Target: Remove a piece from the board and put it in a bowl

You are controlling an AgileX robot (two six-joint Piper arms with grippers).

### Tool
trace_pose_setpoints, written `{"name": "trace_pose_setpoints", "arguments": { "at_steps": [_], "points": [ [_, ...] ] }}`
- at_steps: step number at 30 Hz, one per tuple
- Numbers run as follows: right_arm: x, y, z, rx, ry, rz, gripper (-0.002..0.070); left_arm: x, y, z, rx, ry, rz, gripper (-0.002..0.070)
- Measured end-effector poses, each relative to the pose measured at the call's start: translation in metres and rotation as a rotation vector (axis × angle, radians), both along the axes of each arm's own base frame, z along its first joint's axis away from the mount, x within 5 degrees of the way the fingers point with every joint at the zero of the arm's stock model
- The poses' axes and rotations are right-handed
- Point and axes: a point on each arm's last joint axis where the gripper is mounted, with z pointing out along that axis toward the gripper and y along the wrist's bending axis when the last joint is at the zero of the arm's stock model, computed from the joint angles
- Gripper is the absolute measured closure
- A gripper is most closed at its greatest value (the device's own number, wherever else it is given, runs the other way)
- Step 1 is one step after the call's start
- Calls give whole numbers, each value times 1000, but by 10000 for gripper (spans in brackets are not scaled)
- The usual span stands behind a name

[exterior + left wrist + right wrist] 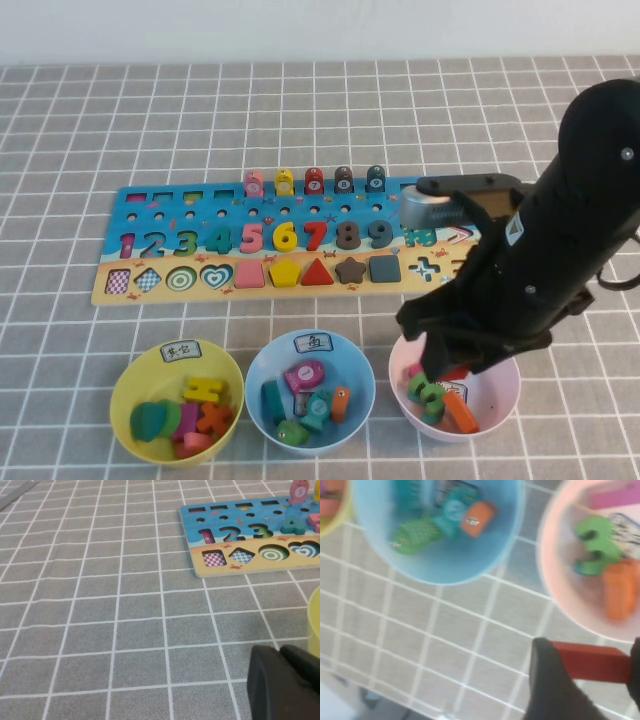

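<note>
While gripping piece [592,662], right gripper [585,675] over pink bowl [500,395]

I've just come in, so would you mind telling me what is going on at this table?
The right gripper is shut on a small red bar taken from the puzzle board, and hangs by the pink bowl, beside the blue bowl. The yellow bowl sits further to the robot's left. The left gripper is low over bare cloth near the board's left end, holding nothing.

High view angled down, wrist views close, sharing bowls [310,390]
</note>
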Motion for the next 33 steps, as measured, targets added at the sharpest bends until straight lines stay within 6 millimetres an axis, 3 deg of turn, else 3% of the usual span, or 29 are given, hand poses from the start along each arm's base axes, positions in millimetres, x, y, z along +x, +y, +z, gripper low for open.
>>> {"name": "trace_pose_setpoints", "arguments": {
  "at_steps": [8,16,27,33],
  "points": [
    [5,26,-14,82,60,69,397,0,0,0,0,0,0,676],
    [3,89,-15,105,22,248,397,0,0,0,0,0,0,676],
    [-7,173,-17,39,-174,473,397,0,0,0,0,0,0,676],
    [-11,201,-32,-5,-225,539,397,0,0,0,0,0,0,676]
  ]
}}
